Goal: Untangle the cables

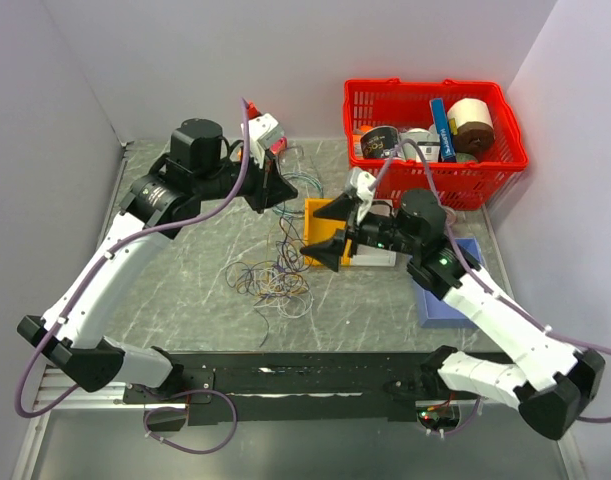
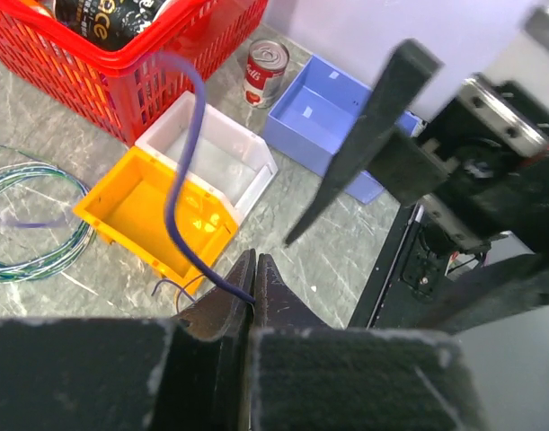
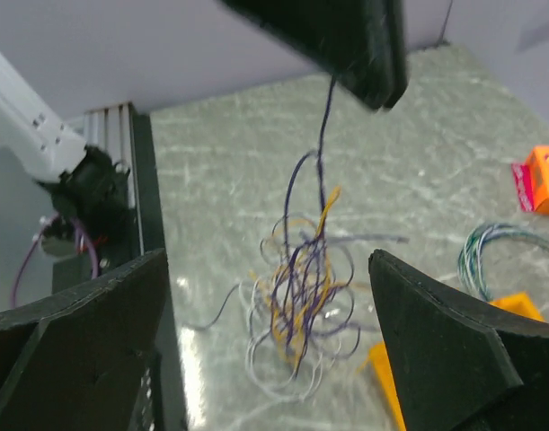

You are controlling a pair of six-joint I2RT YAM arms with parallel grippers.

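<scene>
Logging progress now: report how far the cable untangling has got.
Done: a green-blue coil lies apart; the cable bunch is one tangle on the table. In hand: the left gripper is shut on one purple strand, held raised above it. The right gripper is open and empty. Left: the rest of the separating.

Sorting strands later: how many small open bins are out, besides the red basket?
3, in a row: the yellow bin, the white bin next to it, then the blue bin. None seems hidden.

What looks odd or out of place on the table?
Most of the cables are one knotted bunch: a dark purple strand runs up into the shut left pincer, and the others trail below it. Nothing looks spilled.
</scene>
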